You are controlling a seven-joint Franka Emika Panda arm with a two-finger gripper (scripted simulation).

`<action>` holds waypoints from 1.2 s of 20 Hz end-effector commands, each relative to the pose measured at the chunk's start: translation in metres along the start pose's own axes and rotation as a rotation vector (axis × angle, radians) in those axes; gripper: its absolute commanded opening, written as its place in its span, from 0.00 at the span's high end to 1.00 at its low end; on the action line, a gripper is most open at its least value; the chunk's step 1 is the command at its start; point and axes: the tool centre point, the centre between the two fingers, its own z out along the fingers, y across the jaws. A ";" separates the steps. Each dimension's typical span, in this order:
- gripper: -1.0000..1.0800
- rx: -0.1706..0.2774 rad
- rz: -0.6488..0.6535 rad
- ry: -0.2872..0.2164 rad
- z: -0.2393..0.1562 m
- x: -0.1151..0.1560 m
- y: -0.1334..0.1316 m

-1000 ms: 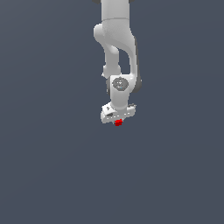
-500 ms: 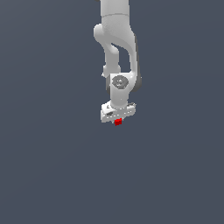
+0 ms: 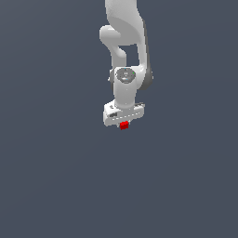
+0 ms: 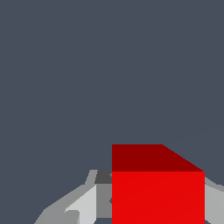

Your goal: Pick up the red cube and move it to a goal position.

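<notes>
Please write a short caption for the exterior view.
White gripper holding the red cube against a plain dark grey background.

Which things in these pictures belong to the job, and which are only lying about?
Belong to the job:
- red cube, between the fingers
- gripper, shut on it

Only lying about:
- nothing else shows; only the plain grey background

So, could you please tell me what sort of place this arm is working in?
Most likely a bare simulated test scene rather than a real room: a flat, featureless grey backdrop, a smooth white Franka Panda arm, and one plain red cube at its claw. No furniture or walls show.
</notes>
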 end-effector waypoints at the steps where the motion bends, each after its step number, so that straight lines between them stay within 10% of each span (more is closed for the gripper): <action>1: 1.00 0.000 0.000 0.001 -0.023 0.004 0.005; 24: 1.00 0.000 -0.001 0.001 -0.247 0.050 0.061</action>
